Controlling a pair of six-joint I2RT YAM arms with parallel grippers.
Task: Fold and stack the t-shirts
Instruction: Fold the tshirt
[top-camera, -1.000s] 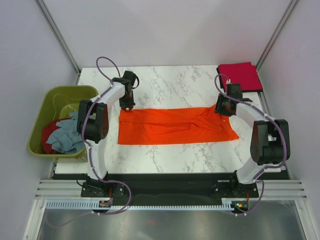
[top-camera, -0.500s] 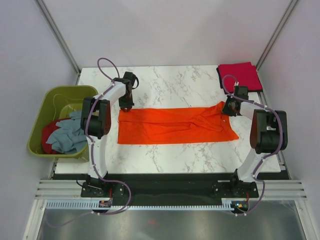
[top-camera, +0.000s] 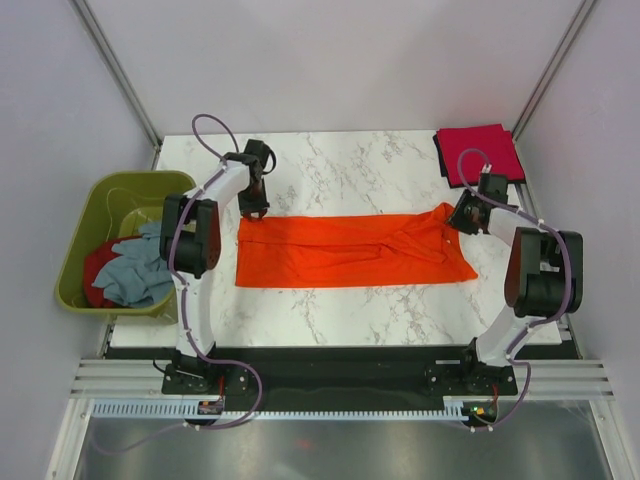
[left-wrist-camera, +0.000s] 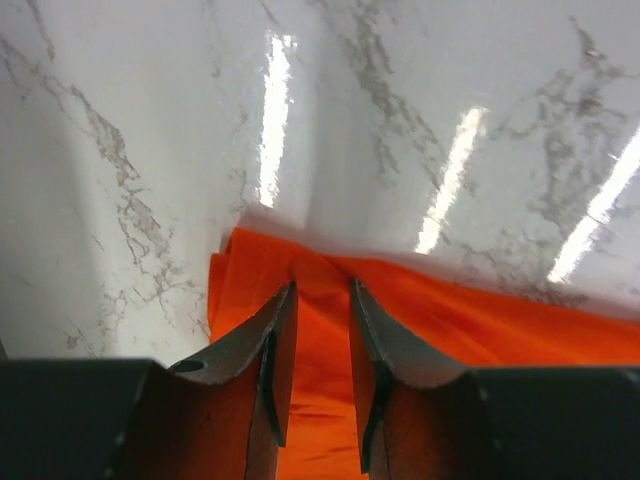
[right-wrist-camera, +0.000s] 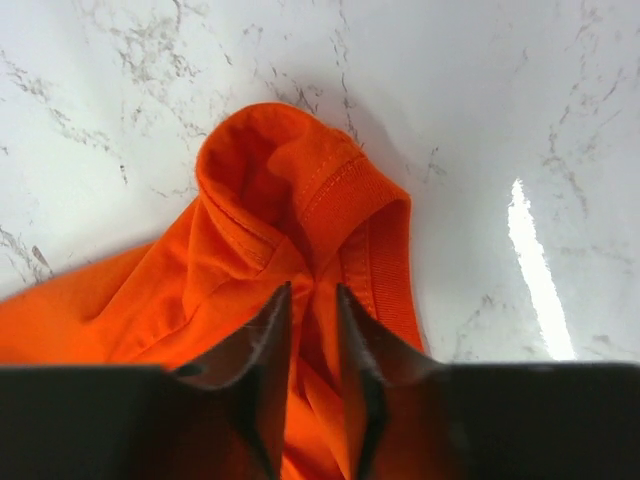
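Observation:
The bright orange t-shirt (top-camera: 345, 250) lies stretched as a long strip across the marble table (top-camera: 340, 170). My left gripper (top-camera: 256, 212) is slightly open at its far left corner; the wrist view shows cloth (left-wrist-camera: 300, 300) lying loose beneath the fingers. My right gripper (top-camera: 462, 216) is slightly open over the far right corner near the collar (right-wrist-camera: 330, 200), cloth lying loose below the fingers. A crimson red t-shirt (top-camera: 478, 152) lies folded at the far right corner of the table. A pale grey-blue t-shirt (top-camera: 135, 265) and another red one (top-camera: 98, 272) lie in the tub.
The olive-green plastic tub (top-camera: 120, 195) stands off the table's left edge. Bare marble lies beyond and in front of the orange shirt.
My right gripper has moved right and a little farther back, pulling the shirt's right corner outward. The left gripper has barely moved.

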